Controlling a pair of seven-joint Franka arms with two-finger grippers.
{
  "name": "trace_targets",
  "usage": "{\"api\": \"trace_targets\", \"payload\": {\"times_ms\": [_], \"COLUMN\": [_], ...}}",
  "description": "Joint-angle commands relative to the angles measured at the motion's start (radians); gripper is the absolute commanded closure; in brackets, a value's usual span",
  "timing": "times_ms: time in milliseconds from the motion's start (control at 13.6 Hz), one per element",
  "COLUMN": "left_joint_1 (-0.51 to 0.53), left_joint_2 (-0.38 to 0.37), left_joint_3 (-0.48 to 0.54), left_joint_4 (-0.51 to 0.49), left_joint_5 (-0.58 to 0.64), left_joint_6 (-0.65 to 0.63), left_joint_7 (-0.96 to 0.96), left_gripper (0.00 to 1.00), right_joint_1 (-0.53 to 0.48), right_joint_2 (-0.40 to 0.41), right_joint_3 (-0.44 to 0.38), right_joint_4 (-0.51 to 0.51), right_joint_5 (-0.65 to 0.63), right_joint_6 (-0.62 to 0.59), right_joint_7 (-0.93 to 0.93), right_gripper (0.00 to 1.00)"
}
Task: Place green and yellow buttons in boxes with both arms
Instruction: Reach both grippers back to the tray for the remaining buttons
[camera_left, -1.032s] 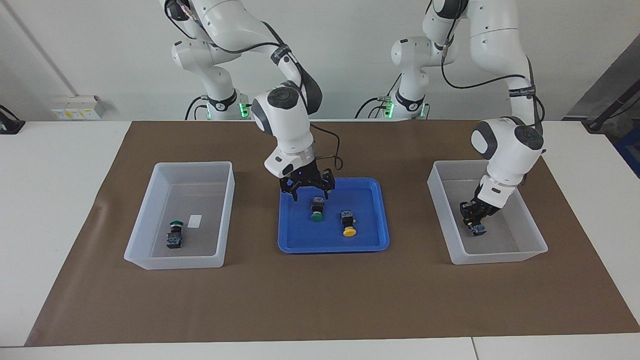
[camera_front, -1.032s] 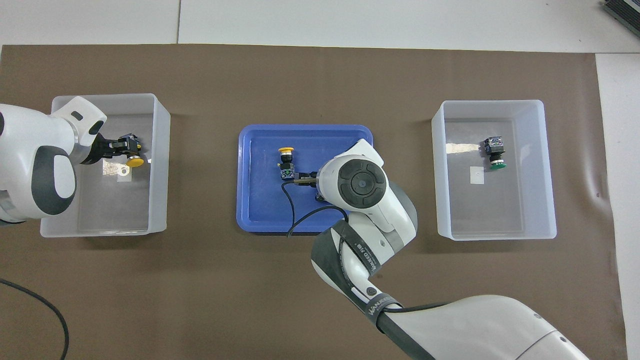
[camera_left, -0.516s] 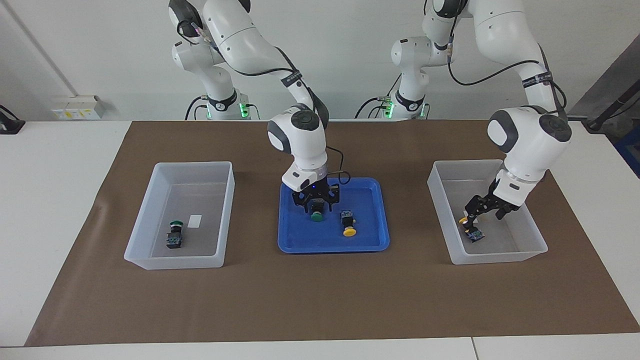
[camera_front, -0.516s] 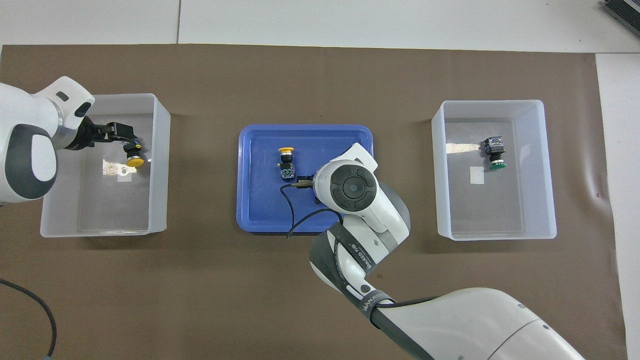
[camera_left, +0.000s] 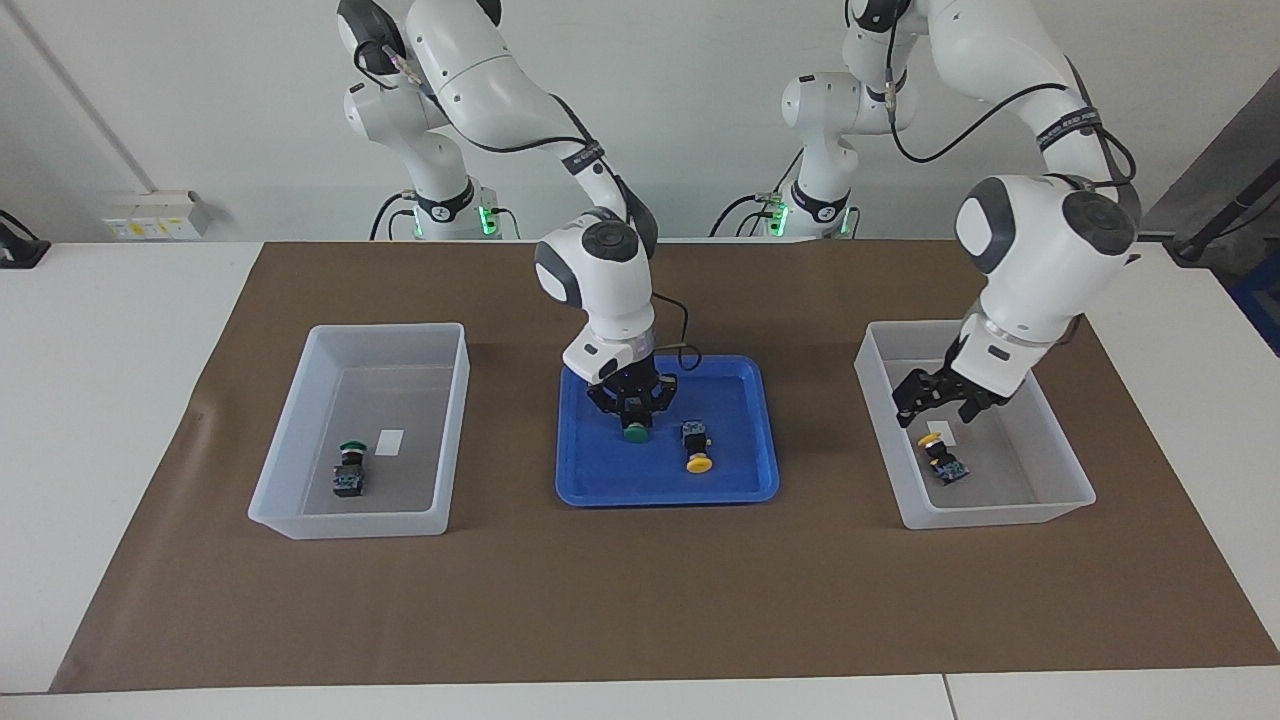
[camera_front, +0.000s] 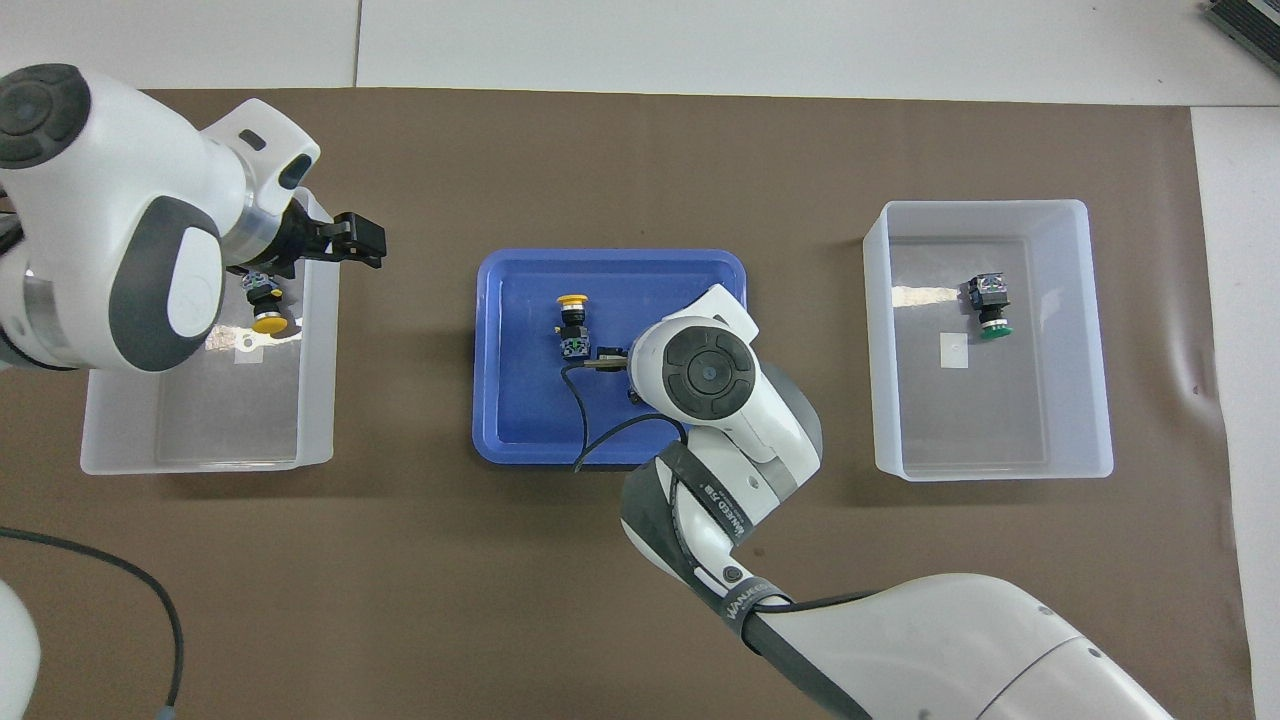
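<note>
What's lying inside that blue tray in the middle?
The blue tray holds two buttons: a yellow button lying free, and a green button with the right gripper shut on it. The gripper covers the green button's body; only its cap shows.

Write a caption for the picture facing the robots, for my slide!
Right claw grips a green button in the blue tray while left claw hangs open over its box.
</note>
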Motion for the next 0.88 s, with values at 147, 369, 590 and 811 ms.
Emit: {"api": "trace_targets", "payload": {"times_ms": [147,369,590,811], "left_joint_1": [-0.126,-0.185,-0.267,-0.291], "left_joint_2": [-0.053,-0.05,0.053,0.087], "left_joint_3": [0.012,0.01,0.01,0.009], "left_joint_4": [-0.181,-0.234,-0.248,-0.25], "left_joint_5": [-0.008,-0.011,-0.011,-0.011], "left_joint_6": [0.214,0.326,0.48,0.539], "left_joint_7": [-0.128,-0.128,-0.125,-0.124], "left_gripper": [0.0,0.02,0.03,0.04], "right_joint_1": [-0.098,-0.179,-0.28,-0.389], "right_joint_2": [-0.156,-0.241,-0.31,-0.363], "right_joint_3": [0.006,0.008,0.006,0.006], "right_joint_4": [0.038,0.038,0.034,0.026], "right_joint_5": [-0.013,-0.007,0.067,0.102], "right_joint_6": [-0.229,-0.349,-0.45,-0.532], "right_joint_7": [-0.165,-0.341,-0.558,-0.759], "right_gripper": [1.0,1.0,1.0,1.0]}}
